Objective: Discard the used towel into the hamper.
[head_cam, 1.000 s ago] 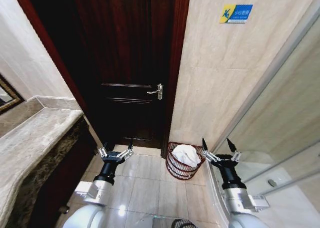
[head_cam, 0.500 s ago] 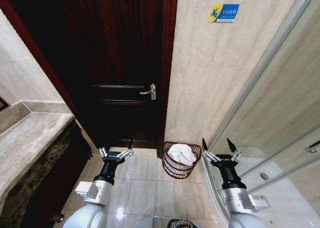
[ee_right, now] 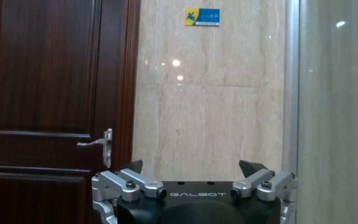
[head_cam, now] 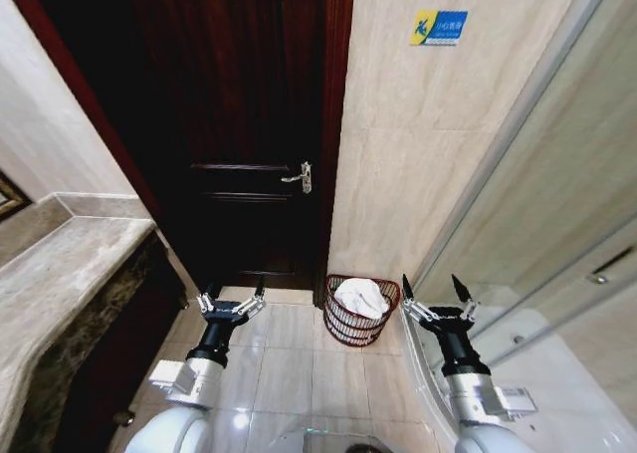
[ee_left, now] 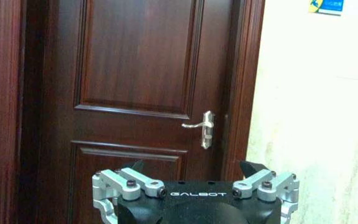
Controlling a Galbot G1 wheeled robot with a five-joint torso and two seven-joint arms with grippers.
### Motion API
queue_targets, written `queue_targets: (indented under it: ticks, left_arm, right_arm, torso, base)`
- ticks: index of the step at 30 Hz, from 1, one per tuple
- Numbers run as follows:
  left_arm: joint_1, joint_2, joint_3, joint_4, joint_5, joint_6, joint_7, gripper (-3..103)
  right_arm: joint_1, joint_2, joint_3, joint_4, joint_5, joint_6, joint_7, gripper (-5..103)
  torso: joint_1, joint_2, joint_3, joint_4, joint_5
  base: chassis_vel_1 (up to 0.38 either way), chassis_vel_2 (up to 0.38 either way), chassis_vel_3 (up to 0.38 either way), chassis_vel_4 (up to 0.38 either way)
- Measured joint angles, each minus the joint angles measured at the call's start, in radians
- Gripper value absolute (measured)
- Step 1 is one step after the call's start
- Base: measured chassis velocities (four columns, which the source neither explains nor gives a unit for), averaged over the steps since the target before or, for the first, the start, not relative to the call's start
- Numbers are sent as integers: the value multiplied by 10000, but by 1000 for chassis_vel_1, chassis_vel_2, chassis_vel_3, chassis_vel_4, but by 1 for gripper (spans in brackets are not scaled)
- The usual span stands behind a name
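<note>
Both arms reach forward at low height, the left tool [head_cam: 231, 303] and right tool [head_cam: 439, 297] each empty with fingers spread apart.

- Warm indoor light is falling from overhead, leaving the beige wall tiles [head_cam: 418, 164] evenly bright while the dark wooden door [head_cam: 239, 124] is sinking into near-black shadow.
- Small glare spots are glinting on the wall tile above the right gripper [ee_right: 195, 169] in the right wrist view.
- The floor tiles [head_cam: 289, 363] are reflecting a soft sheen just ahead of the left gripper [head_cam: 231, 299].
- The head view is bending straight lines strongly toward its edges; the door frame and the glass panel [head_cam: 557, 204] beyond the right gripper are leaning outward.
- Both wrist views are looking slightly soft and grainy, with the gripper bodies close to the lens staying reasonably clear.
- The metal door handle [ee_left: 205, 128] is catching a pale highlight.
</note>
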Motion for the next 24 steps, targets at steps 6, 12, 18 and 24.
queue_targets:
  ticks: [6,12,18,24]
  left_arm:
    - [1,0,0,0,0,0,0,100]
    - [0,0,0,0,0,0,0,100]
    - [0,0,0,0,0,0,0,100]
    - [0,0,1,0,0,0,0,100]
  right_arm:
    - [0,0,0,0,0,0,0,100]
    - [1,0,0,0,0,0,0,100]
    - [1,0,0,0,0,0,0,100]
    - [1,0,1,0,0,0,0,100]
  torso:
    - [1,0,0,1,2]
    - [4,-1,2,1,2]
    - [4,-1,1,1,2]
    - [5,-2,2,-1,3]
  base:
    - [89,-99,-106,108]
    - [86,-101,-97,109]
    - [136,-127,-139,134]
    - [167,-154,-173,164]
